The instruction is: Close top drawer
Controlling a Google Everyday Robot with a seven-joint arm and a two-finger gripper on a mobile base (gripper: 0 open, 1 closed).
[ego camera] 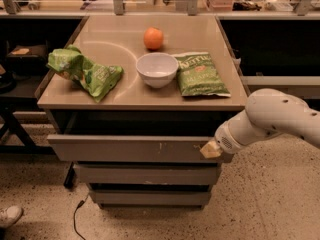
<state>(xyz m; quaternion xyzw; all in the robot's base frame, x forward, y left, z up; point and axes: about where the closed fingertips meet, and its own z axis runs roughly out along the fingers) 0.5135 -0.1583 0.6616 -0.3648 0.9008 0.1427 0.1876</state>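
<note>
- Grey metal top drawer (130,149) sits part-open under the tabletop (200,29), front running left-right.
- Gripper (211,150) touches its right end (fingers shut); closing direction lies directly beyond.

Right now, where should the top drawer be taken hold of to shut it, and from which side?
Its front face, from the front. The top drawer is partly open, its front flat with no handle to pinch, so push rather than grip. The gripper is at the front's right end; nearer the middle would likely push straighter.
</note>
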